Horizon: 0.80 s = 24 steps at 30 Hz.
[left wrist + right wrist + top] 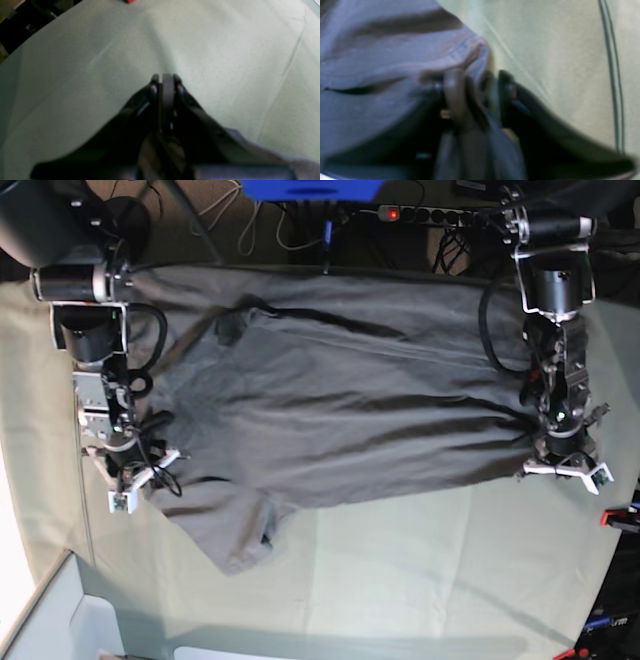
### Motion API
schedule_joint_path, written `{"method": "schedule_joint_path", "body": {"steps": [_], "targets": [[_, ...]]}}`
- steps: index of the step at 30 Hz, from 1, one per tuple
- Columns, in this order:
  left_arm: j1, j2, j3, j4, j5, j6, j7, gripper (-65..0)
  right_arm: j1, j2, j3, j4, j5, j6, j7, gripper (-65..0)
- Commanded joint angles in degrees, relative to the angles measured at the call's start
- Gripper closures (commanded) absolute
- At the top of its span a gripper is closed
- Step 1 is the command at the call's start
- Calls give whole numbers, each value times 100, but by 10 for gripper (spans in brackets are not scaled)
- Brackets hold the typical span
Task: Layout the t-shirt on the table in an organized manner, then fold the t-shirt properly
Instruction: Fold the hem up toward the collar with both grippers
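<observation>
Broadly, the table (420, 580) fills the base view, its pale grey-green cloth creased in long lines. A red clamp (618, 518) sits at the table's edge beyond the shirt's hem end.

The t-shirt (350, 410) lies spread across the table's far half, stretched lengthwise between the two arms. Its far edge runs along the table's far side. Dark folds cross the body of the t-shirt; a sleeve (240, 540) juts from it toward the table's near side, rumpled at the tip.

Left gripper (545, 442) at the t-shirt's near hem corner. In the left wrist view the left gripper (166, 78) has its jaws pressed together with a strip of grey fabric between them; more grey cloth (275, 152) trails beneath the arm, over bare table cloth.

Right gripper (135, 465) at the opposite end of the t-shirt, by the shoulder. In the right wrist view, blurred, the right gripper (476, 77) stands with its jaws narrowly apart, a bunched fold of the t-shirt (395, 65) drawn in between them. Cannot tell whether the pinch is firm.
</observation>
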Motion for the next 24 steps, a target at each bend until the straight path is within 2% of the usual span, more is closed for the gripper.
{"method": "schedule_joint_path", "body": {"steps": [1,2,6,12,15,18,21,24], "targets": [[-125,-69,-8,89,33,2,-160,0,86,82,13,56,-34,-11,-53,-24],[-125,-69,-8,89,33,2,-151,0,86,82,40,56,-34,-11,-71,0],[-125,54,0,89,60,2,-151,0,-63,153,48,206,-16,-11,-36,0],[-81,116,0,159,33,-7,-133,0,-1567,293,453,2492,283,-11,-71,0],[7,80,0,168,33,-7,-133,0,-2411,258,813,3573,362,-11,-79,0],[139,72,-17,265,33,-15,-133,0,-3158,73,1033,4303,362,-11,-53,0],[350,72,-17,423,33,-15,-133,0,-3668,-111,1174,4584,336,-11,-36,0],[481,107,-26,528,33,-15,-133,0,-3861,-146,1156,4549,318,-11,-71,0]]}}
